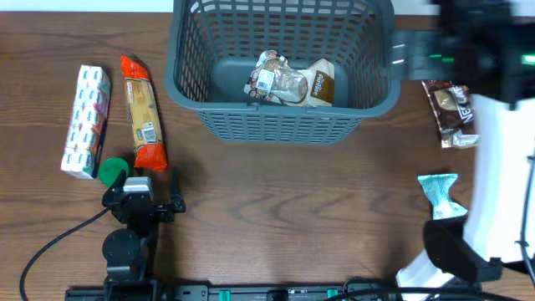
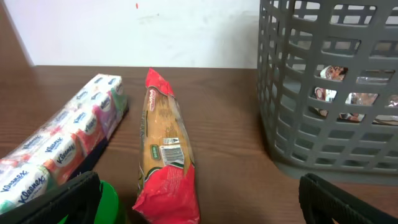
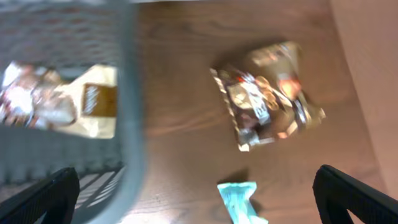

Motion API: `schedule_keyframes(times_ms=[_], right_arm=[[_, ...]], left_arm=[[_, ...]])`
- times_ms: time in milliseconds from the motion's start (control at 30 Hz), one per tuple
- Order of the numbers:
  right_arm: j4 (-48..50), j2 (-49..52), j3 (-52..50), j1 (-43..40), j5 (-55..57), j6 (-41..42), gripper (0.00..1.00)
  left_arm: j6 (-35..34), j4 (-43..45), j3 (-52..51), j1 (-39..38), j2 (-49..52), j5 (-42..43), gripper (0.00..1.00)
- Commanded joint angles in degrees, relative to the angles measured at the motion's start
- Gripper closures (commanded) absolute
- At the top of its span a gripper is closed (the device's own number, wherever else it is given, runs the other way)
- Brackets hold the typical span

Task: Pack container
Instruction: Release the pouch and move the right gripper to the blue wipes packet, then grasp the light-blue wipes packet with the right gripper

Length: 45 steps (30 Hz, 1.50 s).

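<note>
The packing seems to be at an early step: the container (image 1: 280, 125), a grey-blue plastic basket with slatted lattice walls and a thick rim, stands at the far middle of the desk (image 1: 292, 209) and holds only one cream and brown pouch (image 1: 292, 81) on its solid bottom. The right tool (image 3: 196, 171) hangs above the desk just beside the right wall of the container, its two fingers wide apart with nothing between them. I judge that the next thing to take is the brown snack bag (image 3: 267, 102), which lies flat on the wood below this tool. The bag is glossy, crinkled film, so the fingers should close across a narrow edge or a fold, not across the smooth flat face. A smaller teal packet (image 1: 439, 192) waits nearer to the robot. The left tool (image 2: 199, 186) is low over the desk, also spread apart and empty. Before it lie a long pasta packet (image 2: 165, 158) with red ends, stiff and slippery by its look, and a soft block-shaped tissue pack (image 2: 68, 134). A green object (image 2: 109, 202) sits near its left finger; I cannot tell what it is.
</note>
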Motion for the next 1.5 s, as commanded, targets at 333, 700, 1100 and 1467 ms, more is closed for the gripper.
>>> schedule_keyframes(times_ms=[333, 700, 1100, 1467], right_arm=[[-0.2, -4.6, -9.6, -19.0, -5.5, -4.5, 0.01], [1.4, -6.8, -33.3, -25.2, -5.2, -7.9, 0.01], [16.9, -6.8, -64.2, -25.2, -9.2, -12.2, 0.01], [31.3, -6.8, -78.4, -25.2, -9.1, -10.8, 0.01]], left_arm=[[0.8, -2.1, -0.9, -0.1, -0.2, 0.4, 0.02], [0.8, -2.1, -0.9, -0.1, -0.2, 0.4, 0.01], [0.8, -2.1, -0.9, -0.1, -0.2, 0.4, 0.01], [0.8, -2.1, -0.9, -0.1, -0.2, 0.4, 0.01]])
